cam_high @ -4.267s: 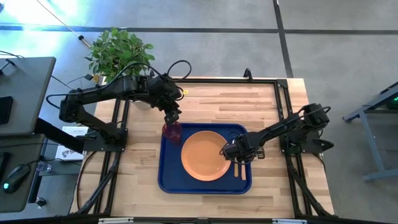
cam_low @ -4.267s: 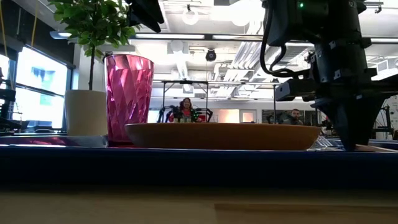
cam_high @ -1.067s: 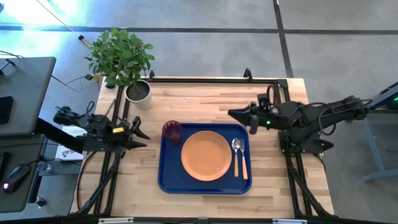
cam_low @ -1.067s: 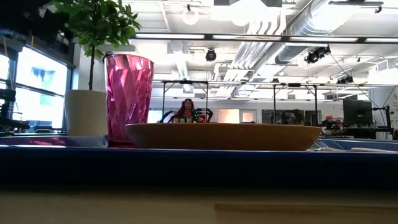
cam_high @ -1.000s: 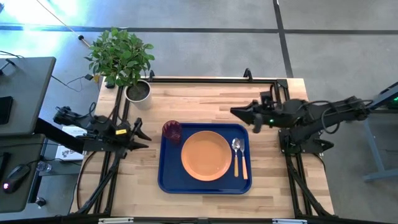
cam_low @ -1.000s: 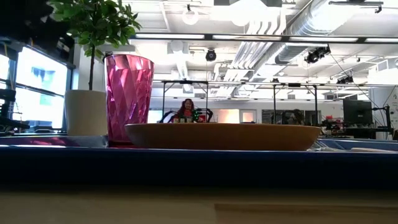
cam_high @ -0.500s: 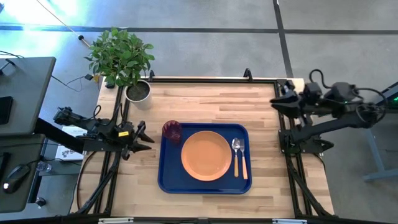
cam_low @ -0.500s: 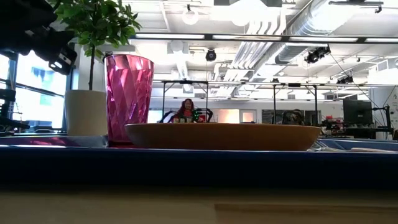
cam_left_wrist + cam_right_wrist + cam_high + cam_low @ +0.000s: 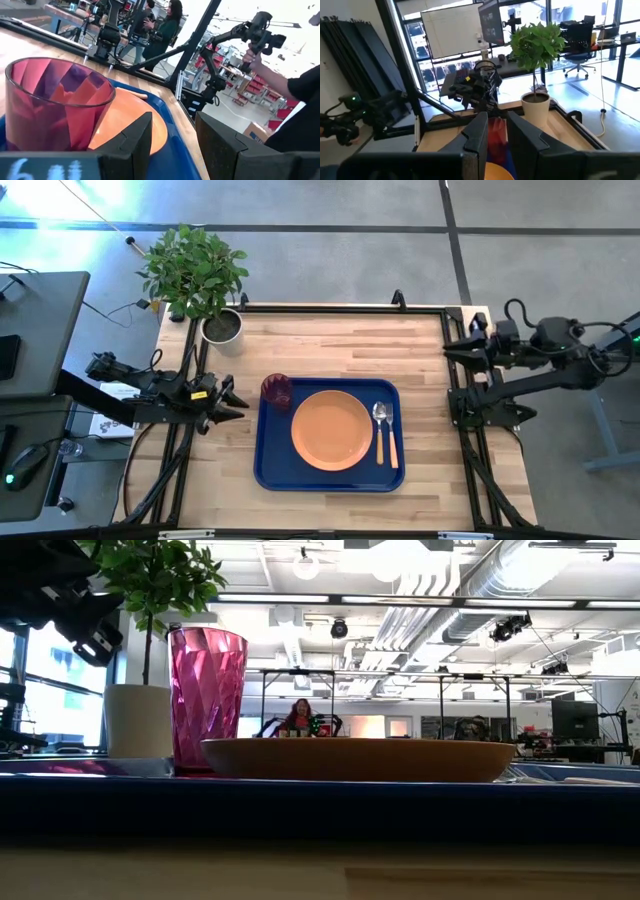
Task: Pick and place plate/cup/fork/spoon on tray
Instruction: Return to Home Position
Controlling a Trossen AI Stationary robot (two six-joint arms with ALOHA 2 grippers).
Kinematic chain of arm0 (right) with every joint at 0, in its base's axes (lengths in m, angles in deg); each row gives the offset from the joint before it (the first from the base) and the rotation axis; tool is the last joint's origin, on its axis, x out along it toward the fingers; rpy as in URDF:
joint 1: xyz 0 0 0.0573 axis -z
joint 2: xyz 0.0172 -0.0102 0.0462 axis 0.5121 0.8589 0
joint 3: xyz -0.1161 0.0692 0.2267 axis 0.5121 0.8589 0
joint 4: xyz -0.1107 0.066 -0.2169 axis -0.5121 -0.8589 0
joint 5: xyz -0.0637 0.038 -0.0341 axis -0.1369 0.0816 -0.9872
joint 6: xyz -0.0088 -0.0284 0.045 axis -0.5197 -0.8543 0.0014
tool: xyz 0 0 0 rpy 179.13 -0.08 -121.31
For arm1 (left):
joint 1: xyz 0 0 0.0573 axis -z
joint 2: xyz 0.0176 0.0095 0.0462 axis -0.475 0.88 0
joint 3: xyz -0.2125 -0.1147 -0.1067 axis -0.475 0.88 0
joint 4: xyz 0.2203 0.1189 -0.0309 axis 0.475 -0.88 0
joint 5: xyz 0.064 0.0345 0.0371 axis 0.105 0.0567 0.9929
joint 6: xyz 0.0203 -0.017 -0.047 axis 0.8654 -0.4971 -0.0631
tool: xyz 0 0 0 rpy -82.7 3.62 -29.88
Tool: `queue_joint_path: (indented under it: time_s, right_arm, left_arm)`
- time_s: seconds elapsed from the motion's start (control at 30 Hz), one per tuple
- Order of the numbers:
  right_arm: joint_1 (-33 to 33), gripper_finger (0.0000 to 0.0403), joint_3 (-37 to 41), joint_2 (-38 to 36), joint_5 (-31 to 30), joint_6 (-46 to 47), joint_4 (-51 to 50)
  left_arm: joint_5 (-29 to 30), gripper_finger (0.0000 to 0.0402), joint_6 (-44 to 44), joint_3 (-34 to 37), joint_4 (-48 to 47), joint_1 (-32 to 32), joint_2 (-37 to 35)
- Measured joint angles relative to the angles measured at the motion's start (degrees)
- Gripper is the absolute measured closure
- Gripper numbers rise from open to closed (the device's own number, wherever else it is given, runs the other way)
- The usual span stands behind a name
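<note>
R gripper (image 9: 447,347) has pulled back to the table's right edge, L gripper (image 9: 238,403) parked left of tray (image 9: 268,470) (both w/ fingers apart), plate (image 9: 331,430), cup (image 9: 277,391), spoon (image 9: 380,430) & fork (image 9: 392,442) all on it.

Readable text: you won't find any word, brand or number that can be made out for certain in these views.
Left gripper (image 9: 172,137): beside it you can see pale blurred marks, too unclear to read.
Monitor (image 9: 454,30): beyond the plant (image 9: 536,47), its screen shows pale content you cannot read.
</note>
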Motion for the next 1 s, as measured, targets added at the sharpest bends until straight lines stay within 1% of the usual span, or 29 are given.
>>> queue_joint_path:
  time_s: [0.1, 0.2, 0.3, 0.43, 0.53, 0.7, 0.87, 1.0]
  right_arm:
    - [0.0, 0.034, 2.51, -2.06, 0.13, 0.02, -0.07]
    - [0.0, 0.034, 9.05, -6.12, -0.79, 1.16, 3.27]
    - [0.0, 0.034, 16.65, -10.84, -1.35, 2.66, 8.94]
    - [0.0, 0.034, 26.4, -16.47, -1.07, 3.21, 15.32]
    - [0.0, 0.034, 33.0, -20.43, -1.21, 5.02, 18.23]
    - [0.0, 0.034, 42.12, -25.55, -2.08, 6.71, 22.67]
    - [0.0, 0.034, 47.94, -25.49, -2.14, 8.04, 28.61]
    - [0.0, 0.034, 50.94, -25.43, -3.45, 9.26, 29.54]
  left_arm:
    - [0.02, 0.0259, 0.93, 0.0, 0.0, -0.01, 0.0]
    - [-0.49, 0.0259, 8.42, 0.0, -0.01, 0.01, 0.0]
    - [-0.98, 0.0259, 11.74, 0.0, -0.09, 0.01, 0.0]
    - [-1.11, 0.0259, 11.41, 0.0, -0.1, 0.01, 0.0]
    - [-1.12, 0.0259, 11.44, 0.0, -0.11, 0.01, 0.0]
    - [-1.14, 0.0259, 11.46, 0.0, -0.13, 0.01, 0.0]
    - [-1.14, 0.0259, 11.48, 0.0, -0.03, 0.01, 0.09]
    - [-1.11, 0.0259, 11.48, 0.0, -0.04, 0.01, 0.13]
